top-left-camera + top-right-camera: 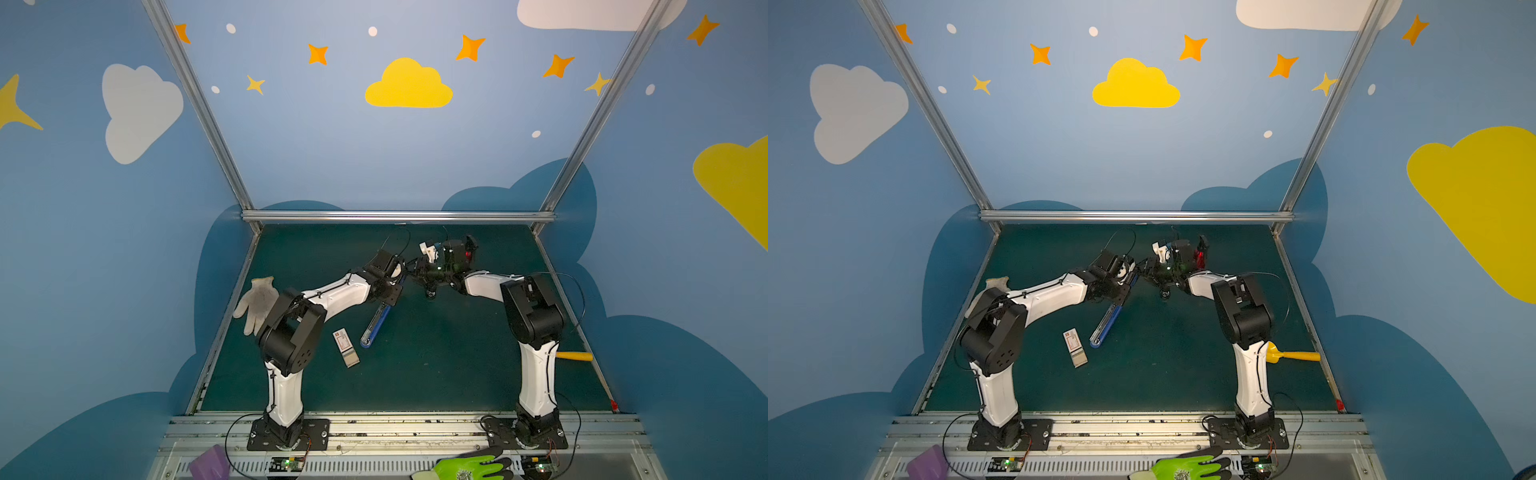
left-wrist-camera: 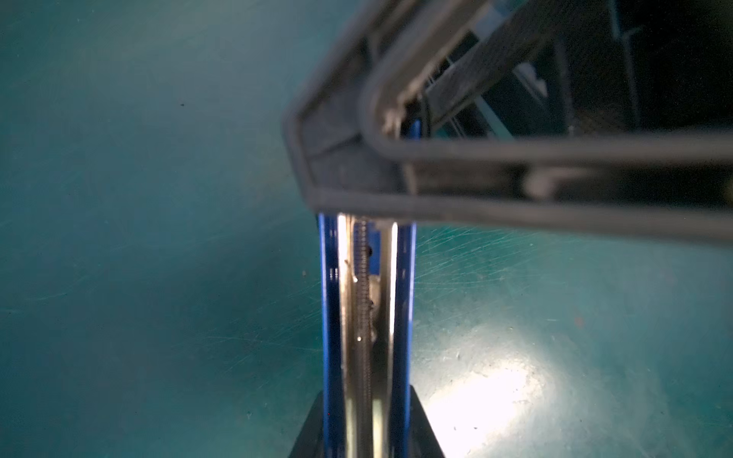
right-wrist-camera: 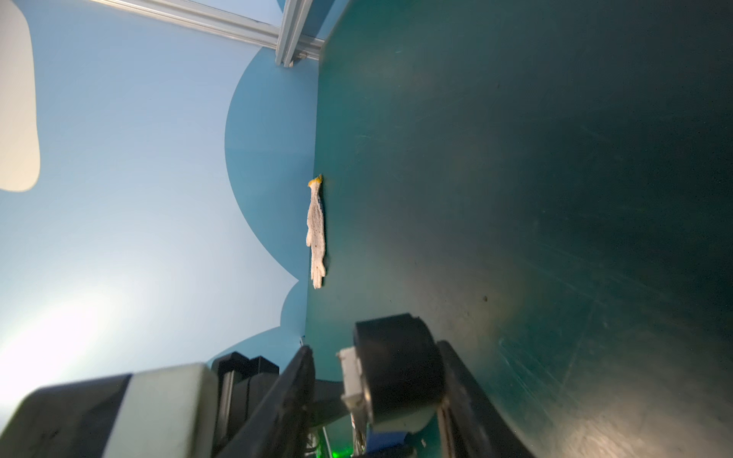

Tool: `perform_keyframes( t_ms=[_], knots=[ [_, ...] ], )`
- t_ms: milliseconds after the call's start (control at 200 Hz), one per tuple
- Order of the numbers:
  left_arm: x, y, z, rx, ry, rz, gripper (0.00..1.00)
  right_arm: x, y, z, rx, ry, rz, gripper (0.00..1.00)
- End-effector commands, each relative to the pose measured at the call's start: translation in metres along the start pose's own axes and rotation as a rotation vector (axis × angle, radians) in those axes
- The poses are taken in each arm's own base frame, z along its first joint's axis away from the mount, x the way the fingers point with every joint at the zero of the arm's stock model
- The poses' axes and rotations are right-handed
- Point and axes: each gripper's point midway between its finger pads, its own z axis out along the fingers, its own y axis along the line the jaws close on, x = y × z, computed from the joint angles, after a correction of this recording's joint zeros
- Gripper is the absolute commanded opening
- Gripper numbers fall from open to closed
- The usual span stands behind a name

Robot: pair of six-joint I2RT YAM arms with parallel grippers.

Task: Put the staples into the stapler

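Observation:
The blue stapler (image 1: 376, 326) lies open on the green mat, its metal channel and spring facing up (image 2: 367, 317). My left gripper (image 1: 388, 305) is shut on the stapler's sides, its black jaws pressed on both blue walls (image 2: 365, 428). My right gripper (image 1: 409, 276) hovers at the stapler's far end; its jaws stand apart with a blue piece (image 3: 380, 440) low between them. The staples (image 1: 345, 347) lie to the left of the stapler in both top views, a white box with a red mark and its tan tray partly slid out (image 1: 1075, 347).
A white knit glove (image 1: 257, 303) lies at the mat's left edge. A yellow tool (image 1: 1293, 355) rests near the right edge behind the right arm. A green glove (image 1: 473, 467) and a purple item (image 1: 210, 463) sit on the front rail.

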Motion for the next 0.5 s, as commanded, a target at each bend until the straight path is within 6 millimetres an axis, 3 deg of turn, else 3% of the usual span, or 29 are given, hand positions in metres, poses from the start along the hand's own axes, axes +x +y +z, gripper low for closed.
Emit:
perform_keyframes(
  t_ms=[0,240,371,496],
  knots=[
    [-0.0285,-0.0098,-0.0208,0.024,-0.097,0.004,0.09,-0.0066,0.0119,0.0052,-0.045,0.003,-0.035,0.41],
    [-0.0326,-0.0129,-0.0264,0.026,-0.113,0.011,0.09,-0.0081,0.0136,0.0090,-0.075,0.006,-0.033,0.43],
    [-0.0324,-0.0120,-0.0259,0.021,-0.107,0.013,0.12,-0.0110,0.0144,0.0086,-0.088,-0.001,-0.036,0.29],
    [-0.0290,-0.0092,-0.0262,0.007,-0.097,-0.005,0.26,-0.0132,0.0137,0.0086,-0.084,-0.003,-0.051,0.19]
  ],
)
